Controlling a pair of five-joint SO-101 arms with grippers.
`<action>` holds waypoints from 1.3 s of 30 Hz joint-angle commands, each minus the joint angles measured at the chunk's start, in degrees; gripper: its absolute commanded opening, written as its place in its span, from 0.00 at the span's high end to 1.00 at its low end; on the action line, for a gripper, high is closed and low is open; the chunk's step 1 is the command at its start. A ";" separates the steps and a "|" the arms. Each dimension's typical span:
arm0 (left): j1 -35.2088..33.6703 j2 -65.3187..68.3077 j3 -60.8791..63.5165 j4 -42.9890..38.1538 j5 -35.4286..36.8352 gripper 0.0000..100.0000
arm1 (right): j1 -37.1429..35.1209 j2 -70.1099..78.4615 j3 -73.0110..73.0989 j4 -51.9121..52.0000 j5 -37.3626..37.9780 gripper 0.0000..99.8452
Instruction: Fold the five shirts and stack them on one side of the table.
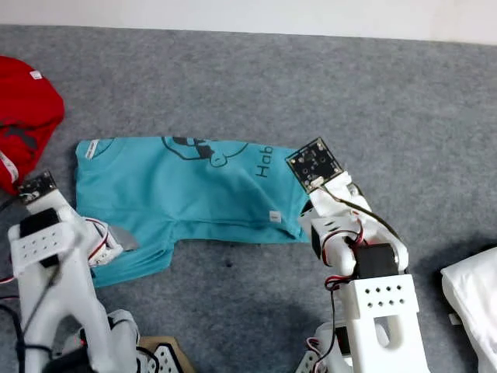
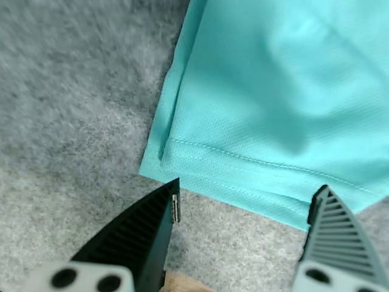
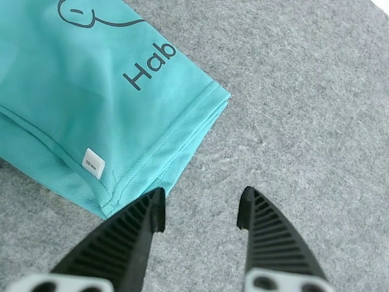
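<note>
Logged teal shirt (image 1: 186,190) lying partly folded across middle of high view on grey worktop (image 1: 388,93). Noted left gripper (image 2: 249,194) with fingers apart, nothing between them, poised just short of a stitched edge corner at shirt's lower left. Right gripper (image 3: 202,201) likewise spread and empty, over bare worktop just beside shirt's right-hand corner.

Judged step: lining up the next fold. Next move likely calls for lowering both grippers, pinching both corners and lifting evenly.

Red shirt (image 1: 23,116) upper left, white shirt (image 1: 474,303) lower right.
</note>
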 commanded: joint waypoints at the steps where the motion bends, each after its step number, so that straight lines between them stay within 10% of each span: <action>1: -3.65 5.14 -2.24 -3.78 -0.09 0.65 | 0.66 -0.66 -1.45 0.31 0.44 0.80; 24: -4.53 7.69 2.42 -10.37 -0.18 0.60 | 0.66 -0.84 2.59 -2.95 0.53 0.80; 39: -4.44 7.60 5.14 -15.82 -0.18 0.75 | 0.57 -0.92 2.42 -2.86 0.44 0.80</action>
